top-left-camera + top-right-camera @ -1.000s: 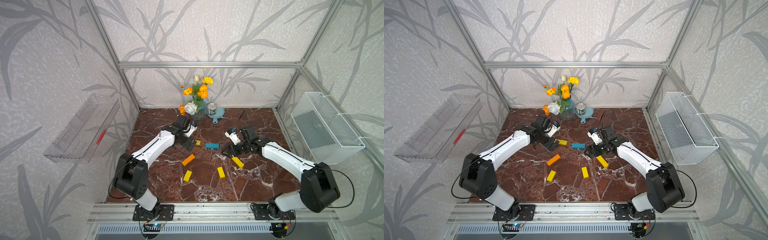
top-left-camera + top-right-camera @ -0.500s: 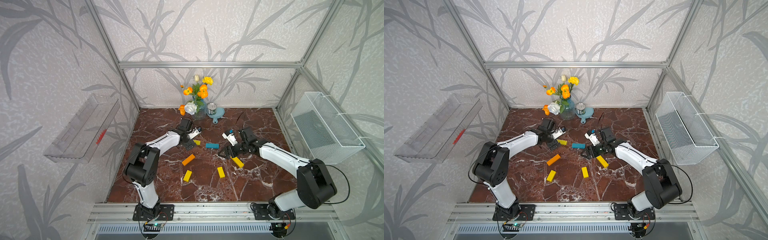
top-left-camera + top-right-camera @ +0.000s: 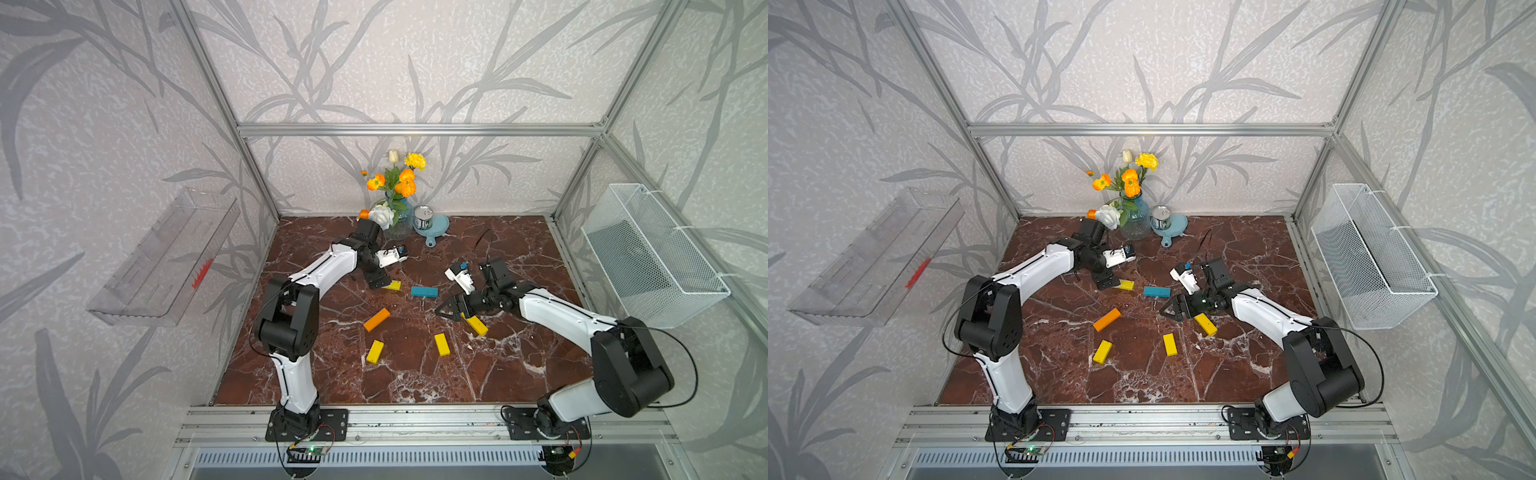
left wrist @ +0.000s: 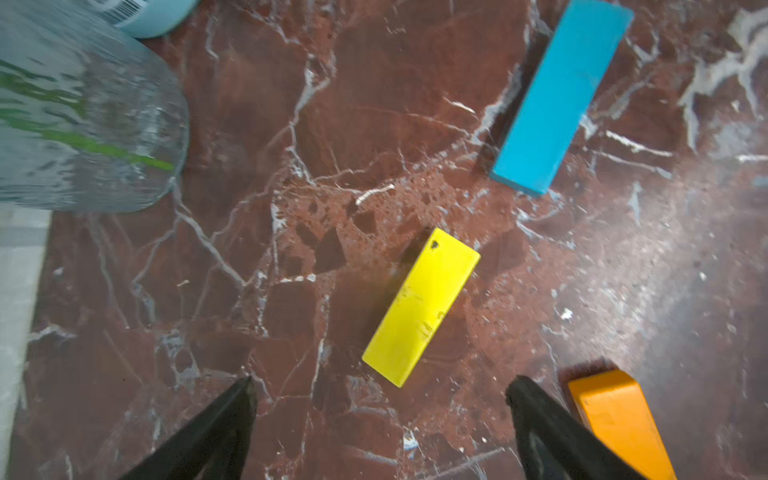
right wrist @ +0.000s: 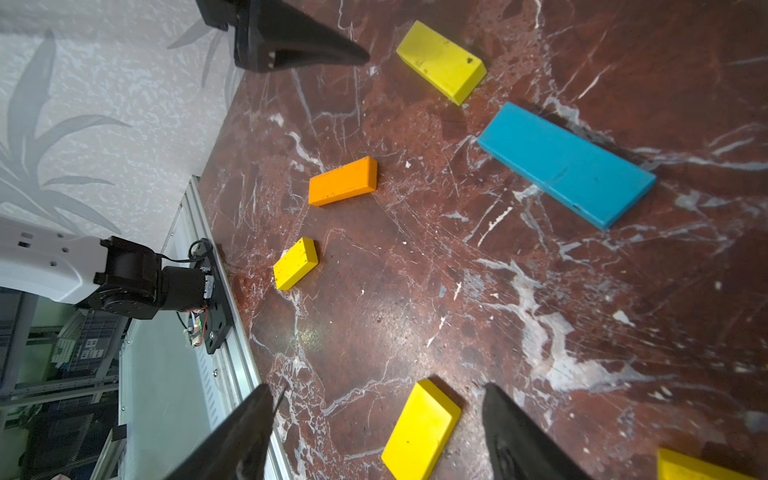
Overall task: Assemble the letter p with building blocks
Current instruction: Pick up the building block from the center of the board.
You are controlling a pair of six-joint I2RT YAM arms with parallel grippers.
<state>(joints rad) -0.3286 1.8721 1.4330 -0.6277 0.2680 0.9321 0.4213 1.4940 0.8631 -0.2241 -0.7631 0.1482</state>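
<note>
**At the back of the table [image 3: 415,374], the left end effector [image 4: 381,382] lines up on a yellow block [image 4: 422,307]**

Between the fingers [image 4: 224,424] of the left end effector nothing is gripped. They stand wide apart and released, and only the near end of the yellow block reaches in between the tips. The block lies flat, skewed to the line along which the fingers would close. To do this pick well, I judge the wrist should turn until the fingers face the block's long sides squarely. It should then move forward to the block's middle and lower before closing. A skewed pinch would likely spin the block or let it slip out.

The orange block [image 4: 615,424] lies near, close enough to be nudged as the wrist turns. The teal block [image 4: 557,99] lies farther on, apart from both. A glass vase [image 4: 91,124] of flowers stands close by this arm. Next to it a tin can [image 3: 423,217] sits on a blue dish [image 3: 440,226]. A wide swing could tip them.

Opposite, the right end effector [image 3: 446,309] is also released and holds nothing. A second yellow block [image 3: 476,325] lies partly under it in both top views. A third yellow block [image 3: 375,351] and a fourth yellow block [image 3: 442,344] lie toward the front. All six building blocks are scattered, none touching, so the letter p is not begun. The two arms reach toward the same middle ground, so their paths could cross.
</note>
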